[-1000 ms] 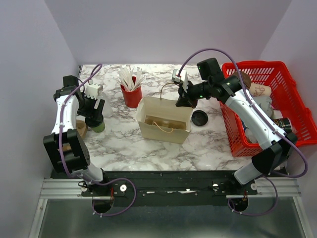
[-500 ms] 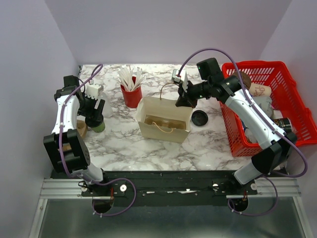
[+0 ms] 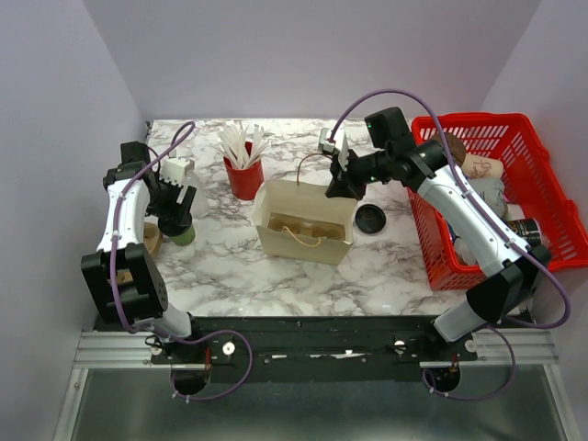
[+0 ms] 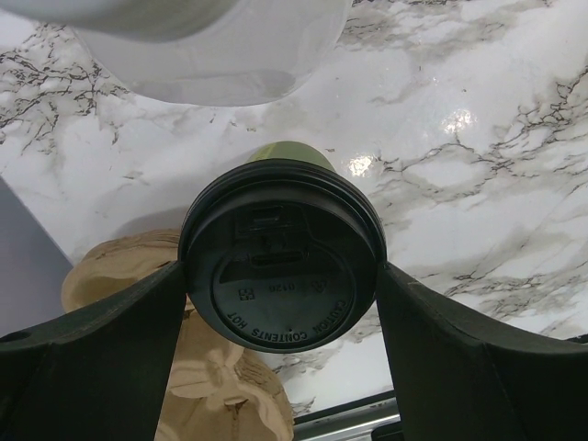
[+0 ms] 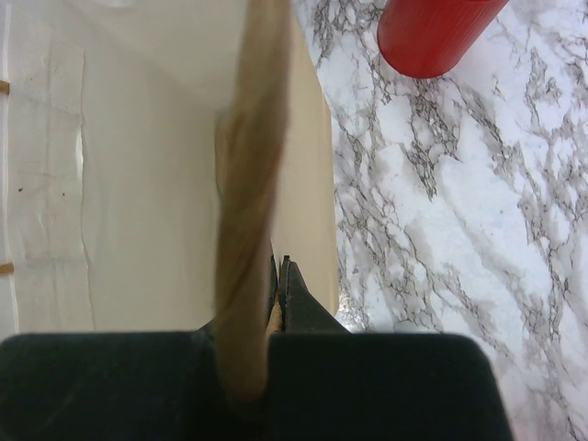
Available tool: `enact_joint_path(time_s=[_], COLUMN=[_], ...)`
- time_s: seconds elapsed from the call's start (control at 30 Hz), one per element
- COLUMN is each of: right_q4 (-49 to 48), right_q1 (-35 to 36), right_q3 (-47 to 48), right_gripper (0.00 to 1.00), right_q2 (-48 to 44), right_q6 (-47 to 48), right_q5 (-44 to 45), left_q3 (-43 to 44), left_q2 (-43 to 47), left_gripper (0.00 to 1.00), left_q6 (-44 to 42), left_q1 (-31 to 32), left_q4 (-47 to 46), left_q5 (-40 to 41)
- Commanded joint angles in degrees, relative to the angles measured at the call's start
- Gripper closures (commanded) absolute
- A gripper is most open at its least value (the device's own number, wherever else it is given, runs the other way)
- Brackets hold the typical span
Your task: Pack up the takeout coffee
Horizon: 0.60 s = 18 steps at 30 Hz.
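The takeout coffee [image 3: 177,227], an olive-green cup with a black lid [image 4: 280,254], stands at the table's left side. My left gripper [image 3: 175,213] is closing on the coffee, its fingers [image 4: 110,349] on both sides of the lid. A brown paper bag [image 3: 306,223] stands open in the middle of the table. My right gripper [image 3: 336,188] is shut on the bag's back right edge [image 5: 246,230], the paper pinched between its jaws.
A red cup [image 3: 244,175] of white sticks stands behind the bag. A loose flat black disc [image 3: 369,219] lies right of the bag. A red basket [image 3: 551,197] with several items fills the right side. A brown cardboard carrier [image 4: 220,367] lies by the coffee.
My left gripper has closed in on the coffee's lid and its wrist has shifted slightly right. The right arm and the bag have not moved.
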State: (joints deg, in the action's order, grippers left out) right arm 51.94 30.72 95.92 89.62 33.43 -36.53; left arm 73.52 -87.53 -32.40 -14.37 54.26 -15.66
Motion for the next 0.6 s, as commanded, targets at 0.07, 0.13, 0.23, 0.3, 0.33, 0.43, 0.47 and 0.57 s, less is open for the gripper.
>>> enact_joint_path(time_s=[0.07, 0.13, 0.23, 0.3, 0.33, 0.43, 0.47, 0.57], right_q4=[-1.67, -1.67, -1.41, -1.23, -1.14, -0.7, -0.62, 0.09], right_q1=[-0.22, -0.22, -0.22, -0.22, -0.22, -0.22, -0.22, -0.22], right_q3=[0.32, 0.41, 0.41, 0.41, 0.5, 0.76, 0.93, 1.37], right_gripper=[0.99, 0.99, 0.99, 0.99, 0.99, 0.99, 0.99, 1.0], right_q2=[0.73, 0.64, 0.46, 0.29, 0.2, 0.29, 0.37, 0.64], right_q6=[-0.65, -0.65, -0.56, -0.3, -0.21, 0.06, 0.32, 1.02], right_q5=[-0.38, -0.29, 0.15, 0.5, 0.59, 0.76, 0.85, 1.2], left_q3=[-1.88, -1.27, 0.66, 2.24, 2.59, 3.56, 3.74, 3.91], left_q2=[0.25, 0.77, 1.91, 2.53, 3.32, 5.25, 5.78, 8.33], left_gripper=[0.18, 0.21, 0.23, 0.25, 0.25, 0.27, 0.28, 0.32], left_q6=[-0.91, -1.0, -0.91, -0.91, -0.91, -1.0, -1.08, -0.82], left_q1=[0.22, 0.22, 0.22, 0.22, 0.31, 0.13, 0.13, 0.04], left_q4=[1.99, 2.51, 4.27, 5.41, 6.64, 9.01, 9.63, 11.48], left_q5=[1.6, 0.9, -0.25, -0.69, -0.6, -0.77, -0.86, -2.18])
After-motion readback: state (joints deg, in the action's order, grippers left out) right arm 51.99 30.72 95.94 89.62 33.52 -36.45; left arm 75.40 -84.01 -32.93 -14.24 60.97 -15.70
